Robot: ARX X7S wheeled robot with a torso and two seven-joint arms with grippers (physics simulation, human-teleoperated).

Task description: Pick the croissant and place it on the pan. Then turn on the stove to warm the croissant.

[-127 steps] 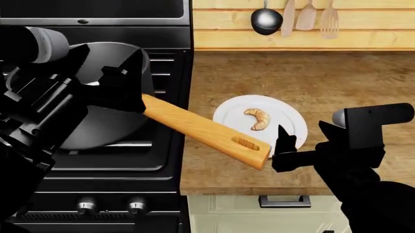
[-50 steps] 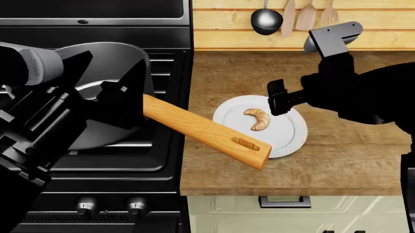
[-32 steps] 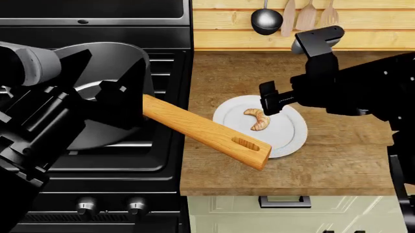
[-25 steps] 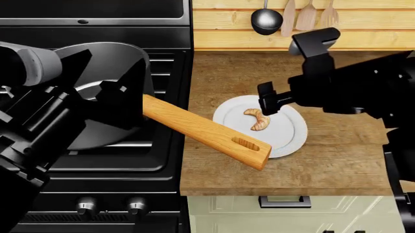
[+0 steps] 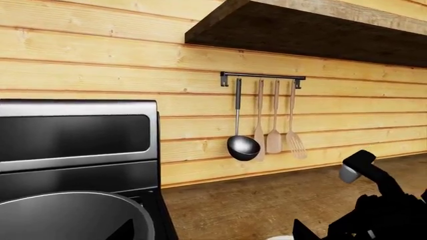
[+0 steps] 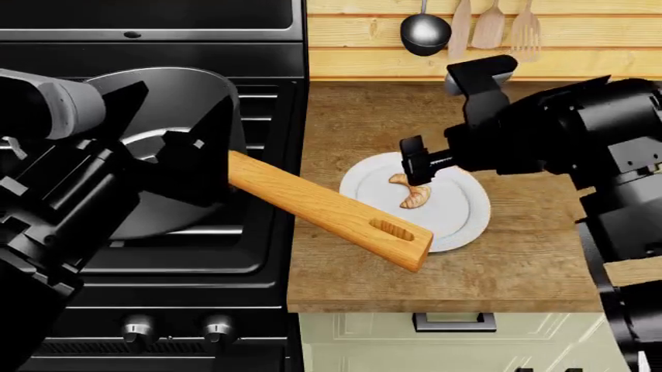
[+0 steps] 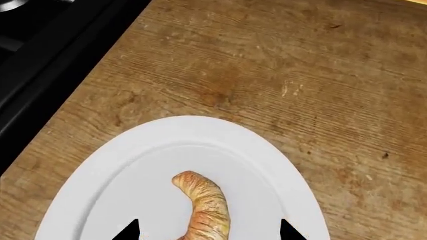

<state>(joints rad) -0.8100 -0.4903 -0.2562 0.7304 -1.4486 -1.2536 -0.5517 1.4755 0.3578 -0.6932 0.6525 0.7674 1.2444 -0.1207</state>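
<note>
head view — wooden counter (image 6: 538, 263), plank wall (image 6: 362, 46), right claw (image 6: 417, 167) wide over croissant (image 6: 413, 194), left claw's state unclear

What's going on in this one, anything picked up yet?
Not yet. The right gripper hangs open just above the small golden-tan croissant, its fingertips either side of the pastry, which lies on the round white plate on the wooden counter. The deep grey saucepan with the long wooden handle sits on the black stove, empty as far as shows. The left arm is over the pan, its gripper by the wooden handle.
</note>
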